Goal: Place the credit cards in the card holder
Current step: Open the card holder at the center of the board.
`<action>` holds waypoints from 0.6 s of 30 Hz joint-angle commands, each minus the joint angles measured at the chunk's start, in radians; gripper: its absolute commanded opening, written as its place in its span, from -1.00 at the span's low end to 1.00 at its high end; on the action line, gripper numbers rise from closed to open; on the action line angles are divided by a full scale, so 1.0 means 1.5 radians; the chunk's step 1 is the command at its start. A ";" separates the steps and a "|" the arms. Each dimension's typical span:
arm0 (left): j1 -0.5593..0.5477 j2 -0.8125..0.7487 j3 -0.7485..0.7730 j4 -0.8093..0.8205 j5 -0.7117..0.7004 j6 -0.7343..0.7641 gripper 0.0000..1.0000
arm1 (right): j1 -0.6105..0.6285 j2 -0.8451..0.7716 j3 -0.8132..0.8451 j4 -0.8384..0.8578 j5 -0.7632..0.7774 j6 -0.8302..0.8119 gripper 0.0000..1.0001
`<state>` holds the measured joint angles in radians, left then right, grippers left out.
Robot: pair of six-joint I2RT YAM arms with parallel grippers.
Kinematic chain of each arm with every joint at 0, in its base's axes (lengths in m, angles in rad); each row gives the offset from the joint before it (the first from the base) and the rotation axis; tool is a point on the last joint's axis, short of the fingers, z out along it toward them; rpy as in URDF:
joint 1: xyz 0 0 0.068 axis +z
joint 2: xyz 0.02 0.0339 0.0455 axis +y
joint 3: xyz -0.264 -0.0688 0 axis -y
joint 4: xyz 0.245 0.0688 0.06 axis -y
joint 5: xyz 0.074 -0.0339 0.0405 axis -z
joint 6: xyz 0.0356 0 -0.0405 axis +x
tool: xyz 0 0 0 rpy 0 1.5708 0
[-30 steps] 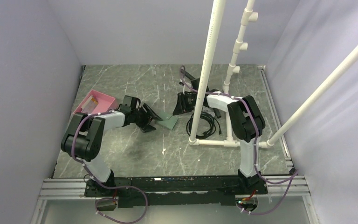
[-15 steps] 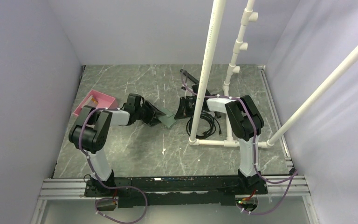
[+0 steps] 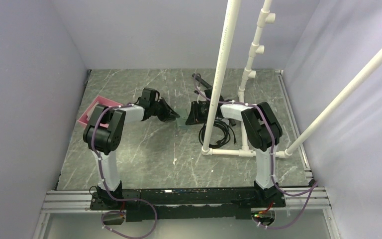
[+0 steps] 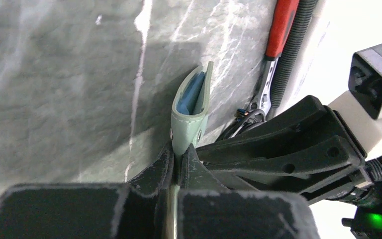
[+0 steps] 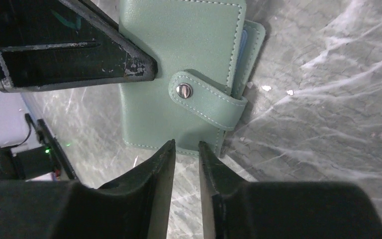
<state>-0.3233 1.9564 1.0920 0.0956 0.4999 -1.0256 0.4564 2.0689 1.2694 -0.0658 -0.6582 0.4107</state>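
Observation:
The card holder (image 5: 179, 50) is a muted-green wallet with its tab (image 5: 206, 104) snapped shut. My left gripper (image 4: 179, 149) is shut on the card holder's (image 4: 191, 117) near corner and holds it edge-on, so the pale blue cards inside show. From the top it is a small green patch (image 3: 181, 121) between the left gripper (image 3: 172, 116) and the right gripper (image 3: 191, 118). My right gripper (image 5: 185, 144) is open by a narrow gap, tips at the wallet's lower edge, nothing between them. Only the edges of the credit cards are in view.
A pink tray (image 3: 92, 111) sits at the back left, partly behind the left arm. A white pipe frame (image 3: 223, 74) stands on the table by the right arm, with a coiled black cable (image 3: 222, 132) at its foot. A red-handled tool (image 4: 281, 25) lies beyond the wallet.
My left arm has swung toward the back right and its gripper has shut on the card holder, which now stands on edge. The right gripper stays beside it, its jaws narrowed then slightly reopened.

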 commanded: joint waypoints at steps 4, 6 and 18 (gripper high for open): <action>-0.007 0.000 0.048 -0.100 0.037 0.140 -1.00 | 0.007 -0.033 0.023 -0.075 0.203 -0.058 -0.15; -0.007 0.002 0.041 -0.086 0.048 0.138 -1.00 | 0.010 -0.040 0.025 -0.075 0.211 -0.060 -0.07; -0.010 0.007 0.047 -0.063 0.060 0.125 -1.00 | 0.048 -0.023 0.066 -0.053 0.237 -0.054 0.16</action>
<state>-0.3302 1.9701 1.1442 -0.0044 0.5716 -0.8669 0.5079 2.0289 1.3132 -0.1329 -0.3523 0.3504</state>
